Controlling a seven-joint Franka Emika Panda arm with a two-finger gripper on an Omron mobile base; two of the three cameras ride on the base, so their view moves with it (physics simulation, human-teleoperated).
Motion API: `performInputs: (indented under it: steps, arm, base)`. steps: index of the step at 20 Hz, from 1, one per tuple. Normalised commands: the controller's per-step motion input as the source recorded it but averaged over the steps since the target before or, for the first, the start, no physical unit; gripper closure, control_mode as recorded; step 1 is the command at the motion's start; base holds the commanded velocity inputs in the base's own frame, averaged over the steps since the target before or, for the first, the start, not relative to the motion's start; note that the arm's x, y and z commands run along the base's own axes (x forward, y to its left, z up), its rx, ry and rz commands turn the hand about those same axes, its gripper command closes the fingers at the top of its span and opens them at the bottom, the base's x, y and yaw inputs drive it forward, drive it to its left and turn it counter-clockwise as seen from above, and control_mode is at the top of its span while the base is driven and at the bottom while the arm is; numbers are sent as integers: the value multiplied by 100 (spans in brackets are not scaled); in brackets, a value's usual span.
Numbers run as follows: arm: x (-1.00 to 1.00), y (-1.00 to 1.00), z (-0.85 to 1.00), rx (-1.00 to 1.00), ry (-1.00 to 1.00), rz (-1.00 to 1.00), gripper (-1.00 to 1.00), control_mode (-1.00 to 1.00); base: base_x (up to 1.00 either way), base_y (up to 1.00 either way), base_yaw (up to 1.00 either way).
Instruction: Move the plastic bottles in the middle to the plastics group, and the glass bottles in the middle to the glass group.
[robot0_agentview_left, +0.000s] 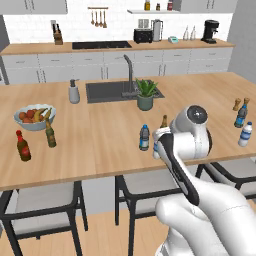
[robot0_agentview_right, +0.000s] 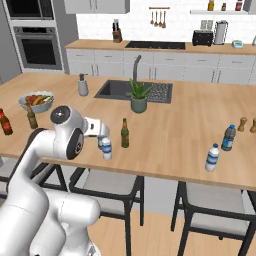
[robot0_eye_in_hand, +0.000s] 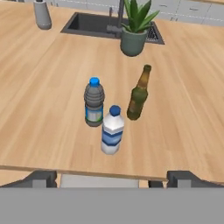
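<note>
On the long wooden table (robot0_eye_in_hand: 39, 87), three bottles stand upright close together near the front edge. The darker blue-tinted plastic bottle with a blue cap and label band (robot0_eye_in_hand: 94, 103) stands just behind and left of the clear-whitish plastic bottle with a blue cap (robot0_eye_in_hand: 112, 130) in the hand view; the two are very near, and whether they touch cannot be told. Just to their right stands the slim olive-brown glass bottle with a long narrow neck (robot0_eye_in_hand: 138, 94), apart from both.

The fingers (robot0_eye_in_hand: 111, 177) are spread wide and hold nothing; their dark tips show low in the hand view, short of the table edge, with the whitish bottle nearest.

Behind the trio sits a spiky green plant in a round grey-green pot (robot0_eye_in_hand: 134, 30), in front of the dark sunken sink (robot0_eye_in_hand: 89, 24); a grey soap dispenser (robot0_eye_in_hand: 42, 14) stands to the sink's left.

Far right on the table, a blue-tinted capped bottle (robot0_agentview_right: 228, 137) and a clear one (robot0_agentview_right: 212, 157) form the plastics group. Far left, a squat red bottle (robot0_agentview_left: 23, 146) and another olive-brown long-necked bottle (robot0_agentview_left: 50, 133) stand beside a pale bowl of fruit (robot0_agentview_left: 34, 117).

Dark-framed chairs with grey seats (robot0_agentview_left: 40, 200) are tucked under the near edge.
</note>
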Motion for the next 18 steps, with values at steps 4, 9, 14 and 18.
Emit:
performInputs:
  steps: [4,9,14,18]
  arm:
    - [7,0,-33,0,5,0,-100,-100]
    - [16,0,-20,0,3,0,-100,-100]
    - [17,0,-16,0,0,0,-100,-100]
    - [6,0,-1,0,0,0,-100,-100]
  base:
    - [0,0,0]
    - [0,0,0]
    - [0,0,0]
    - [0,0,0]
